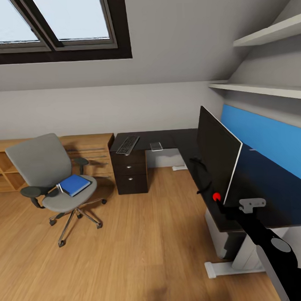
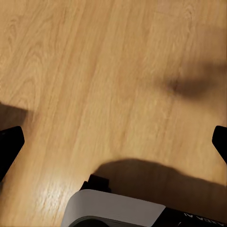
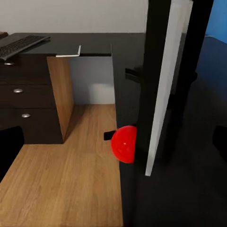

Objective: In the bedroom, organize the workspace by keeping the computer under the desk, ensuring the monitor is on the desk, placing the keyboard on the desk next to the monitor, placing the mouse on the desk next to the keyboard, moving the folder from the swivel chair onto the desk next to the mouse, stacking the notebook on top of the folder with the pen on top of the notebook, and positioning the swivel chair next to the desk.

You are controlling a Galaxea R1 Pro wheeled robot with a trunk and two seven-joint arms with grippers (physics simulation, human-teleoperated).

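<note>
The black monitor (image 1: 217,156) stands on the black desk (image 1: 167,138), seen edge-on, with its red dot (image 3: 124,144) at the lower corner. My right gripper (image 1: 222,202) is open at that corner, and in the right wrist view the screen's edge (image 3: 163,85) lies ahead of the right gripper (image 3: 113,142). The keyboard (image 1: 127,145) and a small grey notebook (image 1: 156,146) lie on the far desk wing. The blue folder (image 1: 74,184) rests on the grey swivel chair (image 1: 50,169). My left gripper (image 2: 113,142) hangs open over bare floor. Mouse and pen are out of view.
A dark drawer unit (image 1: 131,171) stands under the far desk wing, with a light-wood dresser (image 1: 19,168) behind the chair. White desk legs (image 1: 244,256) and a light-grey box (image 1: 216,231) sit under the near wing. Wooden floor (image 1: 142,239) lies between chair and desk.
</note>
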